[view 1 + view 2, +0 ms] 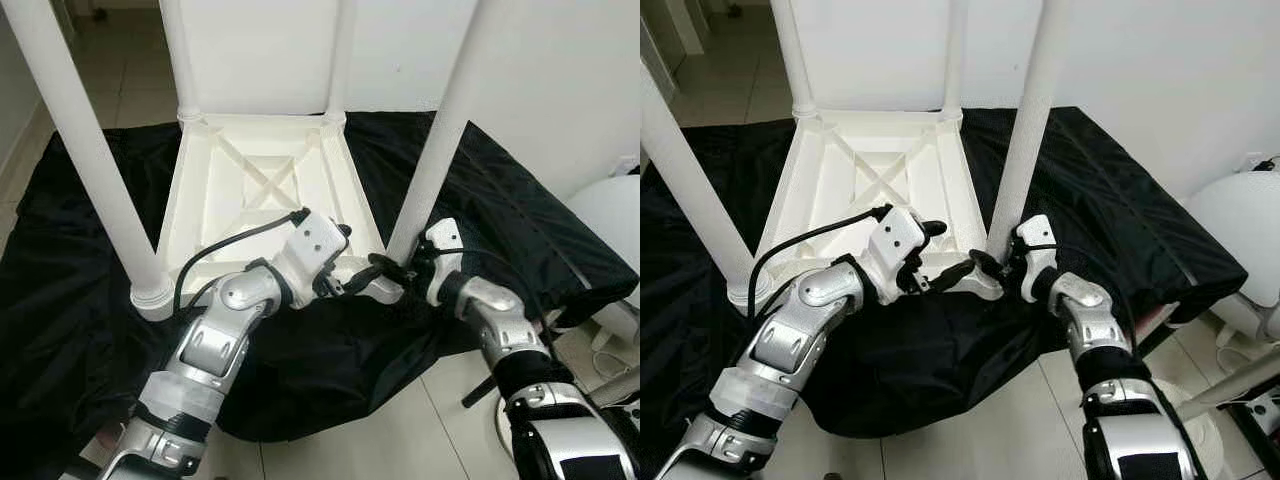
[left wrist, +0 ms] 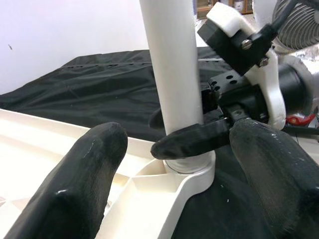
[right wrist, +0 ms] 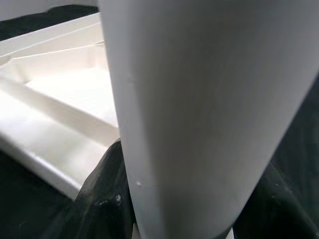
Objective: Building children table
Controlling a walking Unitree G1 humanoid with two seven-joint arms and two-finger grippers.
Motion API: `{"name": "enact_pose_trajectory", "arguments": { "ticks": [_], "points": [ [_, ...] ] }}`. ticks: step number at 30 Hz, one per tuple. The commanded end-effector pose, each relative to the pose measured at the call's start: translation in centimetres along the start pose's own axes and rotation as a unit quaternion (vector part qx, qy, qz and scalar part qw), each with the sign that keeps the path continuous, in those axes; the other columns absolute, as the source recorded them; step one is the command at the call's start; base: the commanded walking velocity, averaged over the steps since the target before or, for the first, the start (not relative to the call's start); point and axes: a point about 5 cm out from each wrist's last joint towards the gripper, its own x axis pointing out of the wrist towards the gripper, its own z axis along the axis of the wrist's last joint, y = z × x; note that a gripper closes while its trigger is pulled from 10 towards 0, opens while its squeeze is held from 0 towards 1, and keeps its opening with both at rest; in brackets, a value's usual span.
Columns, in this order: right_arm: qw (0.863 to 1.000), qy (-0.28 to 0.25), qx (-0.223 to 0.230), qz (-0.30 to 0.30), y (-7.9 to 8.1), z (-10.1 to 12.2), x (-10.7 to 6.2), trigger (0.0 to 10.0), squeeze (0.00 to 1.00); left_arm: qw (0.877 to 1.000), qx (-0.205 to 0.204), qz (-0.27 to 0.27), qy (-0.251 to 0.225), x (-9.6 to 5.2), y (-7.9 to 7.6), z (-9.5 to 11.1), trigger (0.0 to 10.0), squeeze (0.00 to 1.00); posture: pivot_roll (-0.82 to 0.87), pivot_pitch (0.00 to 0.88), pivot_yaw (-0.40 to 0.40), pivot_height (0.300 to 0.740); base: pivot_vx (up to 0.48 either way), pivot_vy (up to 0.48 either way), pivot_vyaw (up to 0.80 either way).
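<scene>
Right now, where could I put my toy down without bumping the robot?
Free: the black cloth left of the upside-down tabletop, and right of it toward the wall. Crowded: the near right leg, where the left gripper and right gripper meet.

Silver jointed arms, a black cable looping along the left one; each gripper, left and right, has glossy black fingers.
</scene>
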Motion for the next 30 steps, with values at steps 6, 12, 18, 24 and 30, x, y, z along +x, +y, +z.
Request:
{"name": "enact_pose_trajectory", "arguments": {
  "ticks": [6,12,18,24,30],
  "points": [
    [0.996,0.008,0.025,-0.086,1.1,-1.0,-0.4,10.0,0.0,1.0,-0.002,0.007,0.004,0.0,-0.3,-0.4,10.0,0.0,-0.02,0.0,-0.023,0.74,0.0,0.0,0.0],
    [0.988,0.0,0.011,-0.156,2.8,-1.0,-0.1,10.0,0.0,1.0,-0.007,0.004,0.008,-0.1,-0.5,-0.5,10.0,0.0,-0.02,0.0,-0.025,0.74,0.0,0.0,0.0],
    [0.975,-0.009,0.021,-0.22,4.0,-1.0,0.1,10.0,0.0,1.0,-0.008,0.003,0.009,-0.1,-0.7,-0.6,10.0,0.0,-0.01,0.0,-0.028,0.74,0.0,0.0,0.0],
    [0.944,-0.031,0.081,-0.32,4.9,-0.3,0.3,10.0,0.0,1.0,-0.011,-0.002,0.009,0.0,-0.9,-0.6,10.0,0.0,-0.01,0.0,-0.027,0.74,0.0,0.0,0.0],
    [0.949,-0.038,0.079,-0.302,5.2,0.0,0.1,10.0,0.0,1.0,-0.009,-0.005,0.009,0.0,-0.9,-0.6,10.0,0.0,-0.01,0.0,-0.025,0.74,0.0,0.0,0.0]
  ]
}}
